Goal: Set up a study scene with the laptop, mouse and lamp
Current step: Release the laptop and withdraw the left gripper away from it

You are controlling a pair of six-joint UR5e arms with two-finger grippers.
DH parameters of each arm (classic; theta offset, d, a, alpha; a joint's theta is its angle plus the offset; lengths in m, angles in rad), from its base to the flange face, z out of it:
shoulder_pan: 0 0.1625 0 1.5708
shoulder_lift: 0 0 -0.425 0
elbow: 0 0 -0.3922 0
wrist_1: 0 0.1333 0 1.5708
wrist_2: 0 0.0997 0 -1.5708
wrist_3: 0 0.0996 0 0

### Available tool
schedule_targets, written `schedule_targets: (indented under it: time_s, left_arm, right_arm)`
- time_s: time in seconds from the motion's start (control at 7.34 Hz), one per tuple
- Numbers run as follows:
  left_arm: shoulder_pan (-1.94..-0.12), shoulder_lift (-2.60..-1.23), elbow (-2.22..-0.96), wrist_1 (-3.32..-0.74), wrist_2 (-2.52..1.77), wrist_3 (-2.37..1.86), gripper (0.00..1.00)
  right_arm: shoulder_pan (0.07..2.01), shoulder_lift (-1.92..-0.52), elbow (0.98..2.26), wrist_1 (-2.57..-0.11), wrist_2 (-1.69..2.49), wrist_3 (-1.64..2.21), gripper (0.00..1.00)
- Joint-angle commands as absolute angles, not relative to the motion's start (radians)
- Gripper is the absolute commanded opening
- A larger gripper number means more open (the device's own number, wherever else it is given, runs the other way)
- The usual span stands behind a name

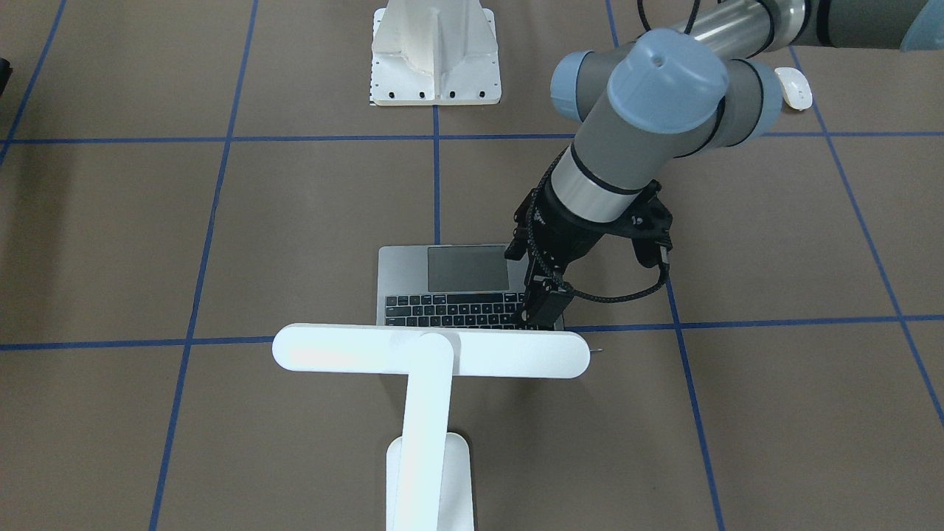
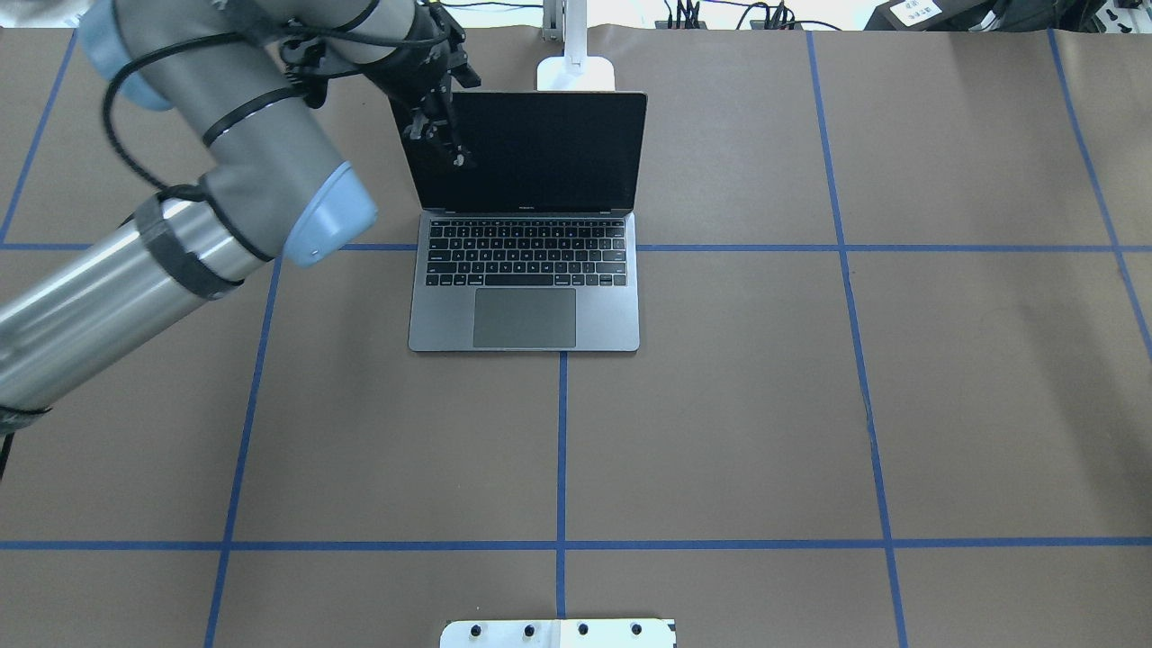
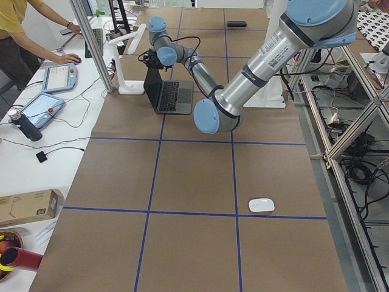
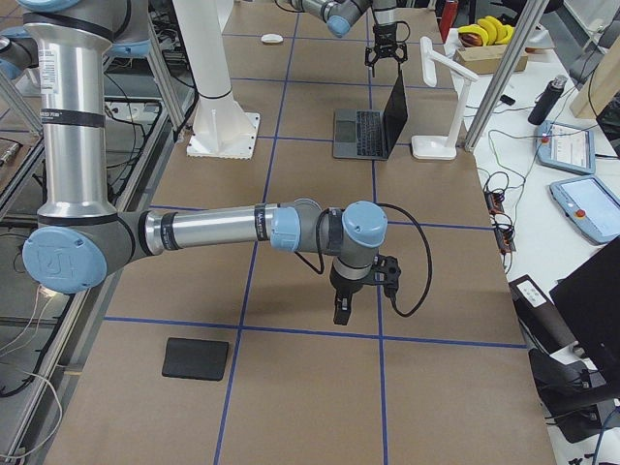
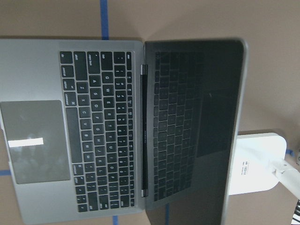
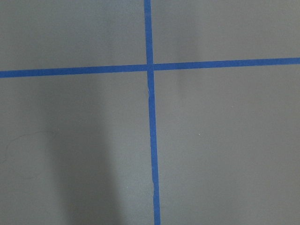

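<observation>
The laptop (image 2: pixel 526 270) stands open at the table's far middle, its dark screen upright. It fills the left wrist view (image 5: pixel 117 126). My left gripper (image 2: pixel 441 135) hangs at the screen's upper left corner, its jaws apart and empty; it also shows in the front view (image 1: pixel 542 308). The lamp (image 1: pixel 431 354) stands right behind the laptop, its base (image 2: pixel 576 72) near the far edge. The mouse (image 1: pixel 793 87) lies alone on my left near side, far from the laptop. My right gripper (image 4: pixel 341 310) points down over bare table on the right; I cannot tell whether it is open or shut.
A white bolted pedestal (image 1: pixel 435 55) stands at the near middle edge. A black mouse pad (image 4: pixel 196 358) lies at the table's right end. Blue tape lines grid the brown table (image 2: pixel 810 405). An operator (image 3: pixel 18 42) and tablets are beyond the far edge.
</observation>
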State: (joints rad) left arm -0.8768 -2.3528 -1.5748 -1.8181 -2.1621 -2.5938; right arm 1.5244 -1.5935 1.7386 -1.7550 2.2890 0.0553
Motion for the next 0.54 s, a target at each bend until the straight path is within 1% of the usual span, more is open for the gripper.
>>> schedule_targets:
  time_s: [0.0, 0.14, 0.41]
  left_arm:
    - [-0.882, -2.185, -1.788, -1.806, -2.163, -2.423, 1.00]
    - [-0.882, -2.104, -1.858, -1.805, -2.164, -2.343, 1.00]
    - [-0.900, -1.973, -1.955, -1.783, -2.163, -2.153, 1.00]
  right_arm:
    - [1.525, -1.574, 1.744, -1.755, 2.293, 0.060, 1.00]
    - [1.525, -1.574, 1.750, -1.755, 2.298, 0.055, 1.00]
    - [1.525, -1.609, 1.790, -1.741, 2.289, 0.037, 1.00]
